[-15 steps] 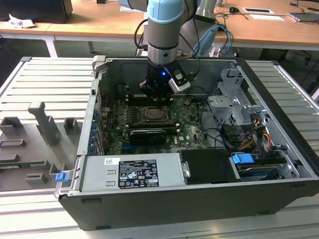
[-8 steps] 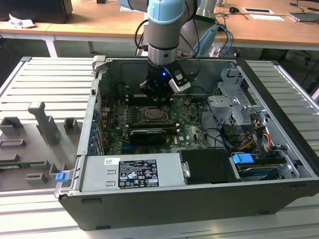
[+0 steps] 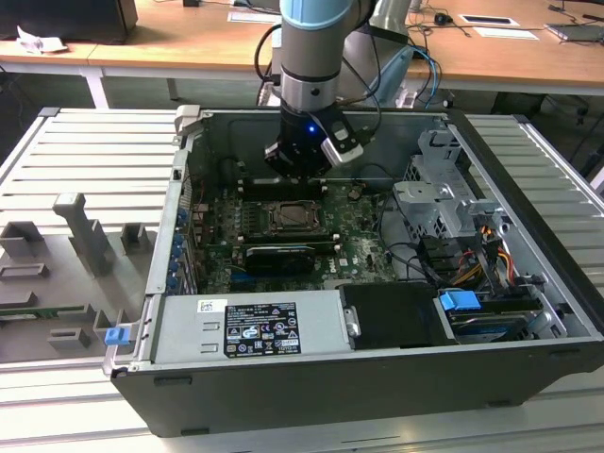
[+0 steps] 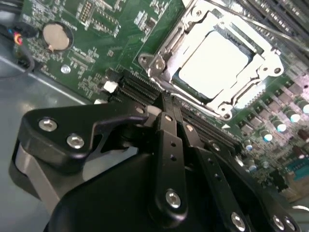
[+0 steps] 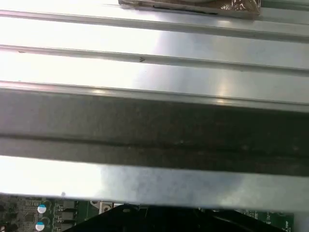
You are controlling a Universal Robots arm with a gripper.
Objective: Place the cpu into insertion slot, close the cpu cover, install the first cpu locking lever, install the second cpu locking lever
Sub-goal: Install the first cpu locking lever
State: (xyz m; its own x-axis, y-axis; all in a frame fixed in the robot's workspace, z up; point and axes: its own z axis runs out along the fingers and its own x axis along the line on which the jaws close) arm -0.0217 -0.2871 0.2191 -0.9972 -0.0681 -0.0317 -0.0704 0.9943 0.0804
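Nearest in the second wrist view, the gripper [image 4: 166,108] has its jaws together, holding nothing, above the motherboard [image 4: 96,53]. Just beyond, the cpu [image 4: 217,60] sits in the insertion slot with the cpu cover [image 4: 164,60] lying closed around it.
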